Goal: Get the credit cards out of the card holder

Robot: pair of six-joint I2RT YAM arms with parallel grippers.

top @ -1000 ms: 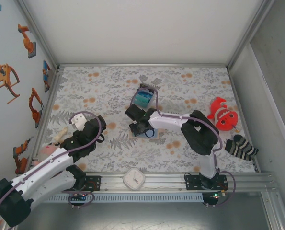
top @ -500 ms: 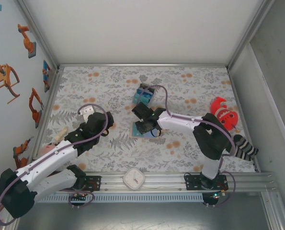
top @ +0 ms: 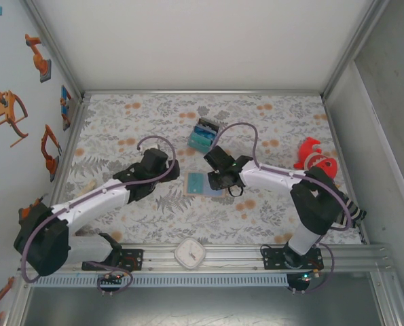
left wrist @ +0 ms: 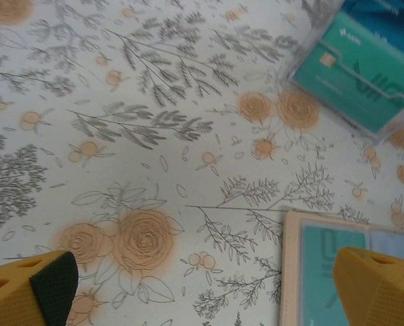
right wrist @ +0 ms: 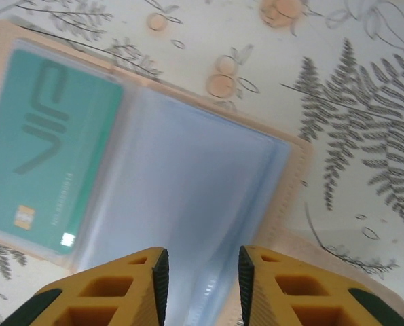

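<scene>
The small tan fold-over leather card holder (top: 212, 189) lies flat open around the middle of the flowery worktop (top: 120, 129). A teal credit card (right wrist: 49, 146) is tucked in one clear pocket, and the pocket next to it is pale bluish plastic. The right gripper (right wrist: 200, 272) hangs right over that bluish pocket, its yellow fingers parted by a narrow gap with nothing pinched. The left gripper (left wrist: 202, 285) sits just beside the holder's left edge, fingers spread wide and empty. A clear box of teal cards (top: 202, 136) sits nearby, toward the far edge.
</scene>
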